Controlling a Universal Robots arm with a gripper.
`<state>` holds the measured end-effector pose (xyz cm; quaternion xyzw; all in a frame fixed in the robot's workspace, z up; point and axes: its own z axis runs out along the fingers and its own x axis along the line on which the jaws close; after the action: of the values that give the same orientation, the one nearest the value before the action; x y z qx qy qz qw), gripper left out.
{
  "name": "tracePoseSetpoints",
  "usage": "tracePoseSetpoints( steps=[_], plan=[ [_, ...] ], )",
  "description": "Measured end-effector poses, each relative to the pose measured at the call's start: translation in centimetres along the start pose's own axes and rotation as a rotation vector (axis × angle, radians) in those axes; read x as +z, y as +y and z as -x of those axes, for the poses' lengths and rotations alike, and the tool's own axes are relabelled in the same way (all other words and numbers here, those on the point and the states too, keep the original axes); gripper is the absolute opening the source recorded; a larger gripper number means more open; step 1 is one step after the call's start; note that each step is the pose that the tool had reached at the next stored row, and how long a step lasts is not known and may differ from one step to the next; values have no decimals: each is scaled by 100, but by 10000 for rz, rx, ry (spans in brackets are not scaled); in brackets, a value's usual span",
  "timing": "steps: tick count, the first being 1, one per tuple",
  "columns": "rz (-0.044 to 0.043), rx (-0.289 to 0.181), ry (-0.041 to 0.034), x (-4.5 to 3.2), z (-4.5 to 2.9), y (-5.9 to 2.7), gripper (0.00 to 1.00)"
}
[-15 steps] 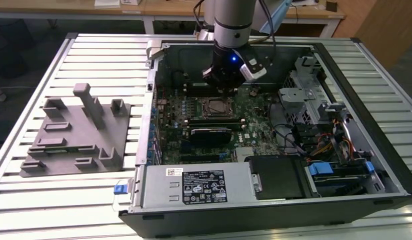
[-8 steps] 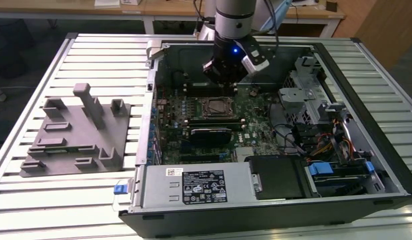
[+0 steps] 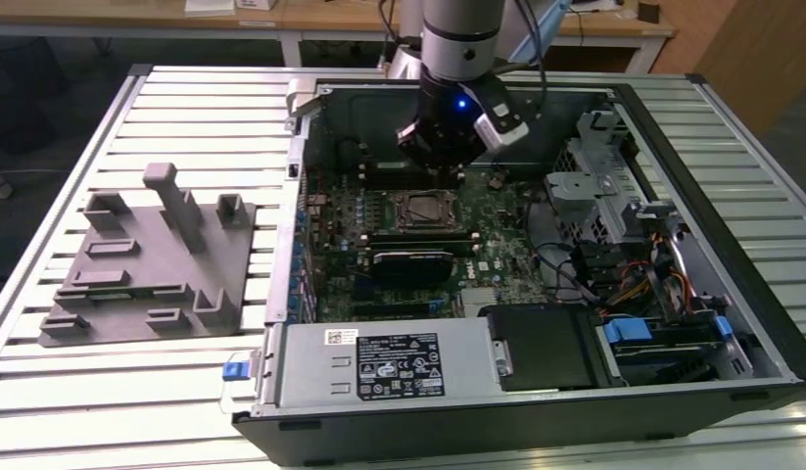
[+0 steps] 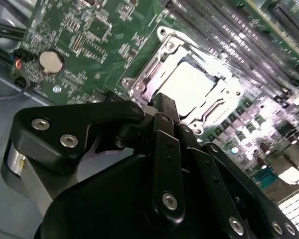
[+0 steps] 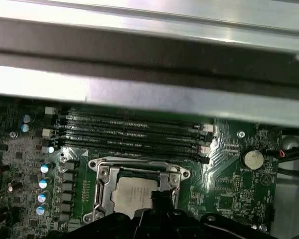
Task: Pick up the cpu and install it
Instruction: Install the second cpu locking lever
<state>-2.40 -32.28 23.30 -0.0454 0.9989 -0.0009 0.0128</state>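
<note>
CPU [image 5: 133, 195]: lies in the motherboard socket frame [image 5: 102, 186], silver top showing.
Gripper [image 4: 165, 107]: mine, above the socket's edge; fingers look pinched together, holding nothing.
Care: I judge level seating matters most.

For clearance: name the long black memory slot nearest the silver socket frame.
The black slot directly bordering the silver socket frame; the other three lie farther off.
</note>
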Motion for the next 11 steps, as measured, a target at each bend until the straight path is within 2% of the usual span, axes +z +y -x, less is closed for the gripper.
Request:
tracePoseSetpoints(
  steps=[11],
  plan=[
    [1,0,13,1,-25,-276,11]
  ],
)
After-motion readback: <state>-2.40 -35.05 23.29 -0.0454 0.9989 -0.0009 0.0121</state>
